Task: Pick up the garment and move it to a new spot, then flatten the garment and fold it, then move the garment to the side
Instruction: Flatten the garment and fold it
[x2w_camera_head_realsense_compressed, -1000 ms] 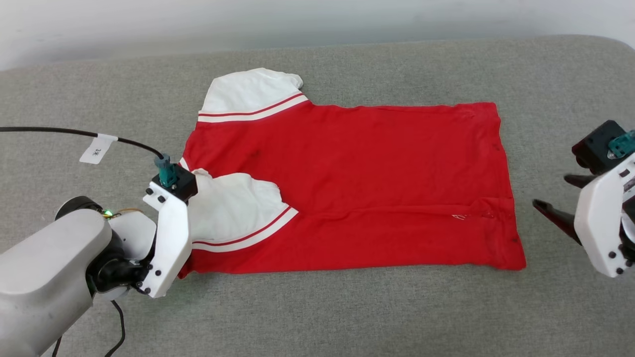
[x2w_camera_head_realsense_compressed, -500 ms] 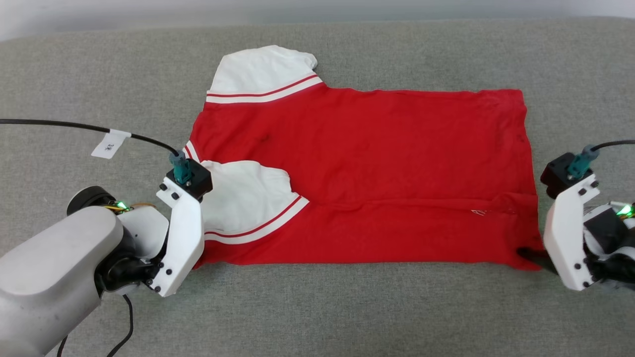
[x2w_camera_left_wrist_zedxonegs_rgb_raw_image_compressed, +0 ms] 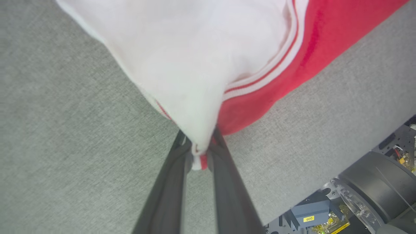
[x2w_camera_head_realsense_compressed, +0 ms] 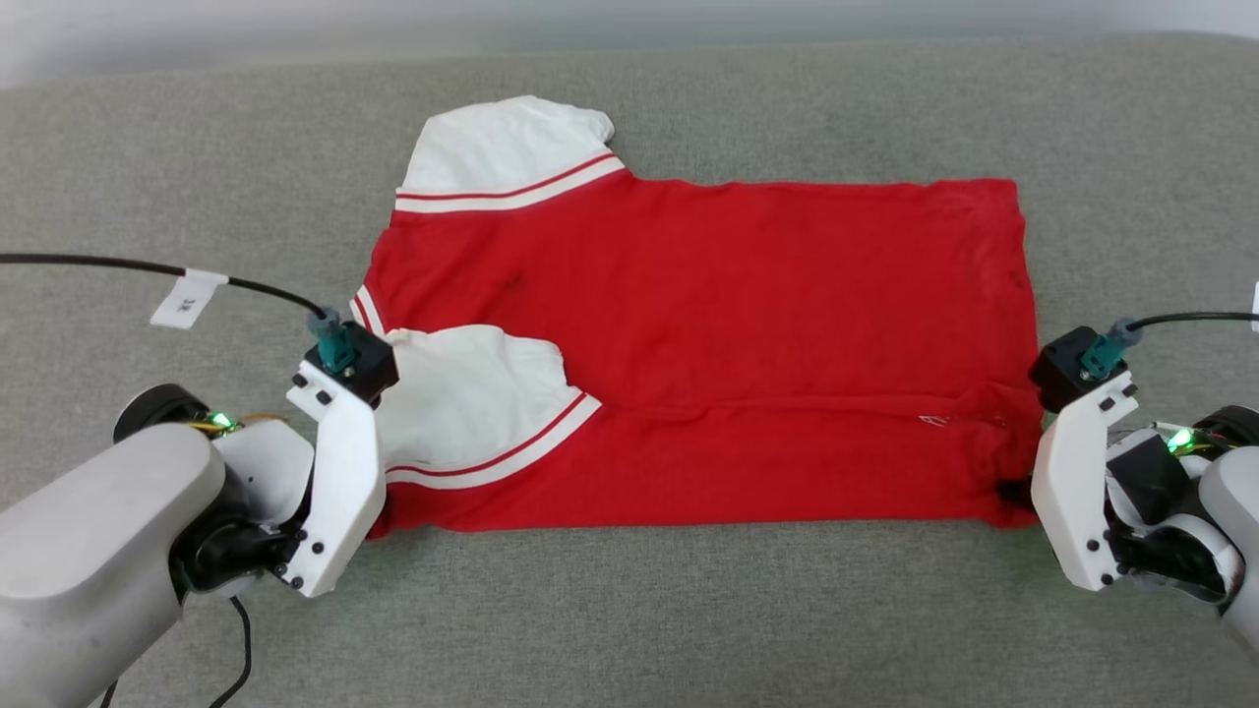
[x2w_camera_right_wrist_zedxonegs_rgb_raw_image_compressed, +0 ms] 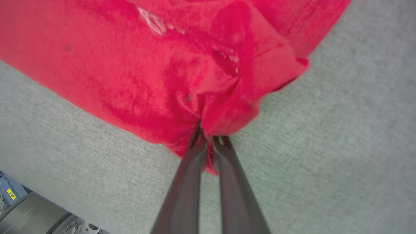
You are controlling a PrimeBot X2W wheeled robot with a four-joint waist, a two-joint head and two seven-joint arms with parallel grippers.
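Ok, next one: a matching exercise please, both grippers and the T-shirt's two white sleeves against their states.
1 left gripper
2 right gripper
3 far sleeve
4 near sleeve

A folded over the red body
B shut on T-shirt hem corner, all red
C spread flat on the grey surface
D shut on white-and-red fabric

Pairs: 1-D, 2-B, 3-C, 4-A

A robot test room, it seems: big grey cloth pad (x2w_camera_head_realsense_compressed: 629,610), plain pale wall (x2w_camera_head_realsense_compressed: 295,39) behind it, tagged black cable (x2w_camera_head_realsense_compressed: 89,262) over it.
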